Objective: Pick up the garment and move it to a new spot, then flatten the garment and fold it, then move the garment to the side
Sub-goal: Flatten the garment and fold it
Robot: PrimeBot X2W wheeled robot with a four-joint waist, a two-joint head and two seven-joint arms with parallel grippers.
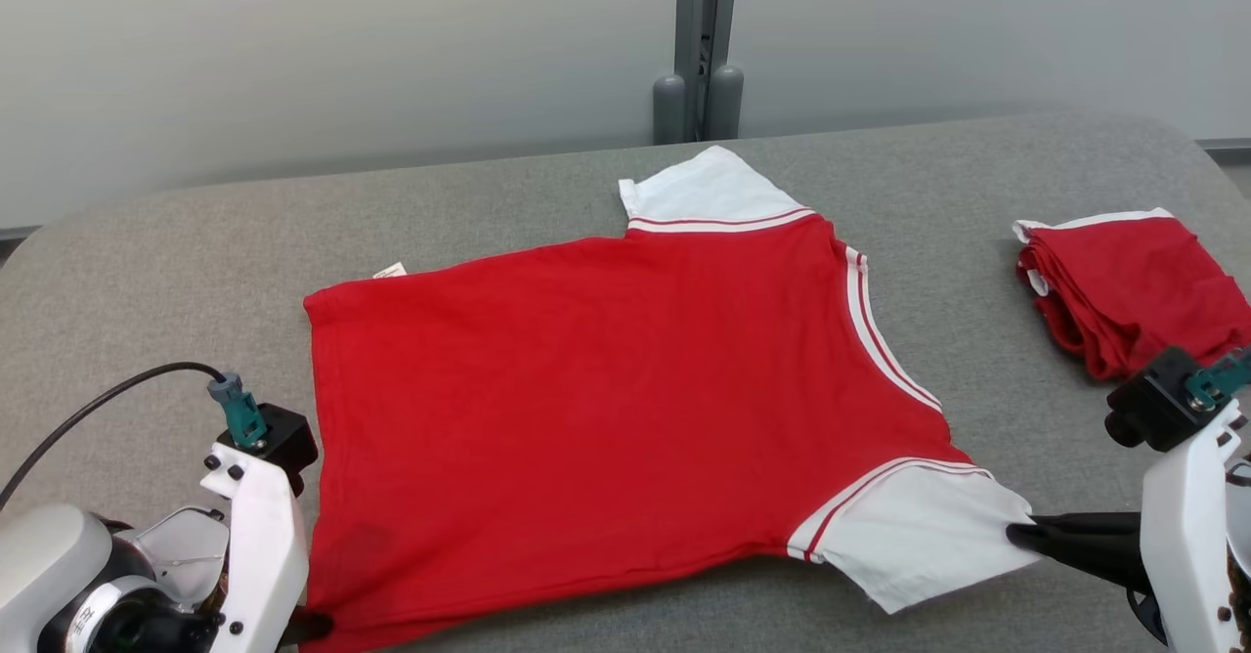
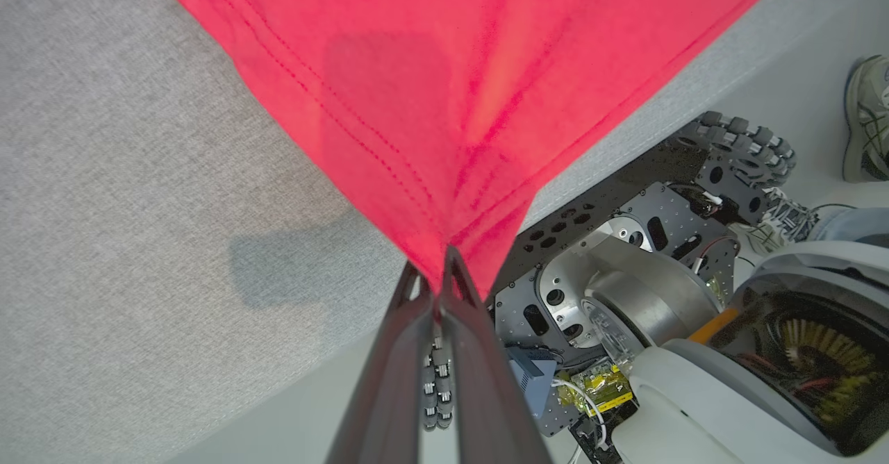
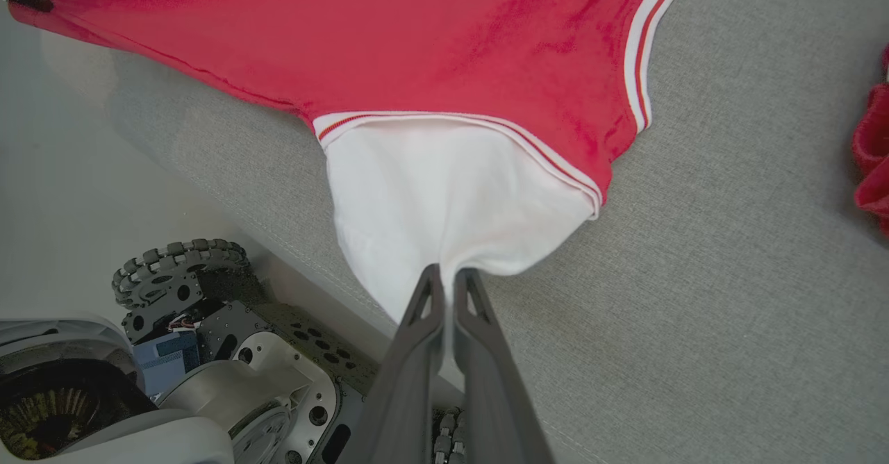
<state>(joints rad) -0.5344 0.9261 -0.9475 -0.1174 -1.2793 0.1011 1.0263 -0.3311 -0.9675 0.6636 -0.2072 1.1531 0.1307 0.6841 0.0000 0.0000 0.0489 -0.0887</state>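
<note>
The garment is a red T-shirt with white sleeves and striped trim, spread nearly flat on the grey padded table, collar toward the right. My left gripper is shut on its near left hem corner, and the left wrist view shows the red cloth pinched between the closed fingers and pulled taut. My right gripper is shut on the cuff of the near white sleeve. In the right wrist view that sleeve bunches into the closed fingertips.
A folded red garment lies at the table's right edge. A grey post stands behind the table against a pale wall. Below the table's near edge are my wheeled base and a person's shoe on the floor.
</note>
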